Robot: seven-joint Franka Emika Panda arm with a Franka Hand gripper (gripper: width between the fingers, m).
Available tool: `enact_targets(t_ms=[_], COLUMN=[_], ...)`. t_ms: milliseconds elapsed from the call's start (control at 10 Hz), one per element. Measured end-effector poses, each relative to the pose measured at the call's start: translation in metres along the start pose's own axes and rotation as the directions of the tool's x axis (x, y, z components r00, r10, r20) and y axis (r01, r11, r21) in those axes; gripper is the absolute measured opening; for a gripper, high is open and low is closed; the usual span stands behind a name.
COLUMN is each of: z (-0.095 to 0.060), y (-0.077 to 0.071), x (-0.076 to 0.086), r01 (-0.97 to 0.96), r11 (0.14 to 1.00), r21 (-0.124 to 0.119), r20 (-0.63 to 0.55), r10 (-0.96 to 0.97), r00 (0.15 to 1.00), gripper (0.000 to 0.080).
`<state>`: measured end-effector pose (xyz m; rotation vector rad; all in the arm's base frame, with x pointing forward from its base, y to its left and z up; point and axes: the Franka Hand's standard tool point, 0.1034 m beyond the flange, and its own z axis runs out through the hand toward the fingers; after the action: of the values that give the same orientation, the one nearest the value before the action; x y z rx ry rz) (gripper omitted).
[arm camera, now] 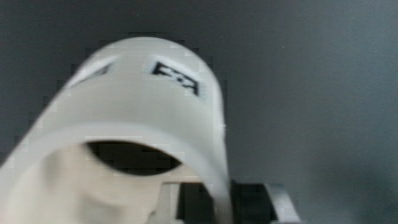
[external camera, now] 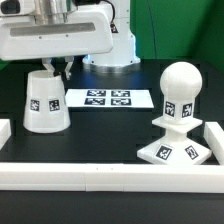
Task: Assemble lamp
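Nearest the exterior camera, a white border rail [external camera: 110, 172] is seen along the front edge of the dark tabletop [external camera: 100, 135]. Just behind it, on the exterior view's right, the base [external camera: 172, 150] sits w/ the bulb [external camera: 180, 95] already upright on it, neck down. The marker board [external camera: 108, 99] lies flat mid-table. The shade [external camera: 46, 101] stands on the exterior view's left, narrow end up, well apart from base + bulb.

Step in hand, as judged: shade to be gripped at its top rim, then carried over to the bulb. To do it well, one finger should be put inside the opening and one outside, wall pinched squarely, no tilt induced; the lift should be straight up before any sideways travel, so the shade isn't tipped or dragged. Over the bulb, the opening must be centred before lowering.

Arm pose: wrist is held directly above the shade, approx vertical, fingers [external camera: 58, 67] pointing down at the rim. In the wrist view the shade [arm camera: 134, 120] fills the left half of the frame, its dark opening close to the fingers [arm camera: 228, 198]. Finger state: a narrow gap is visible btw the tips; whether the wall is actually clamped can't be told.
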<state>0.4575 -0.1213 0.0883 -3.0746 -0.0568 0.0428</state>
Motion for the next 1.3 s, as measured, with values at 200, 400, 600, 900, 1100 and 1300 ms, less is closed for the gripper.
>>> enact_targets(t_ms=[200,400,600,900,1100,1300], z=[-0.004,-0.009,-0.027,-0.064,-0.058,-0.059], y=[-0.005,-0.018,-0.053,-0.085,-0.082,-0.082], x=[0.002,0.005,0.016,0.051,0.047,0.048], r01=[0.005,0.008,-0.013,-0.072,-0.065,-0.064], r11=[1.000,1.000,0.998,0.992,0.992,0.992], r21=[0.010,0.021,0.064,0.107,0.104,0.105], r20=[0.007,0.011,0.013,0.037,0.037,0.038], r10=[-0.005,-0.009,0.012,0.069,0.062,0.061], r00=[1.000,1.000,1.000,0.997,0.997,0.997], gripper=[0.0043,0.0043,0.0043,0.0044,0.0044,0.0044])
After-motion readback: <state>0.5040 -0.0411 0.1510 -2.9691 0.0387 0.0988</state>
